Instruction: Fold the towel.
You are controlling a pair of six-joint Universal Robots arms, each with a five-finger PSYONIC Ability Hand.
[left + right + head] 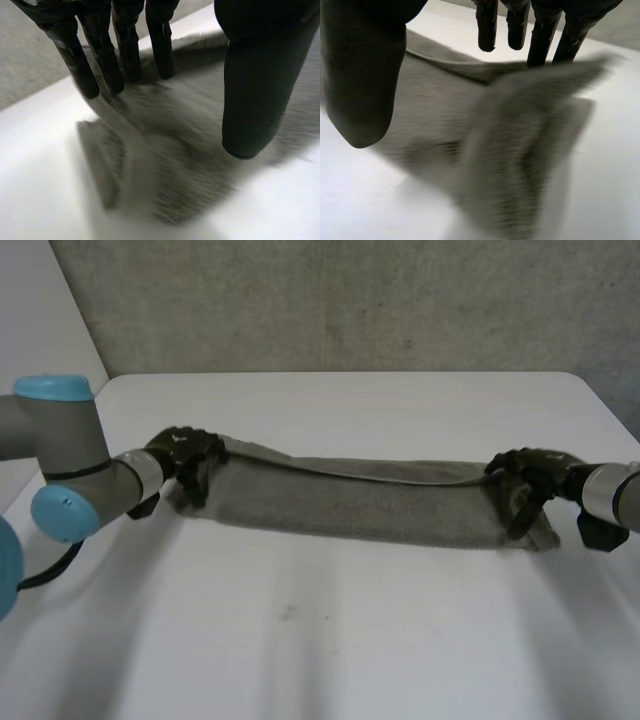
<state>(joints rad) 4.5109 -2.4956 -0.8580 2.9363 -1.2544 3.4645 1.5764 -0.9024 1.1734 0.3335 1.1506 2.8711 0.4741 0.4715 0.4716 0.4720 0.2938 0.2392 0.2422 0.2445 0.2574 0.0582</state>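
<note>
Towel (360,505) lies as long folded strip across middle of white surface (300,640), stretched btwn both hands. L hand (188,455) at its left end, fingers (102,65) straight, thumb well apart, nothing pinched. R hand (525,480) at right end, thumb apart too, raised fold of cloth over some fingertips.

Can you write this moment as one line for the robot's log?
towel: long narrow band across table | left hand: open, at towel's left end | right hand: open, at towel's right end
</note>
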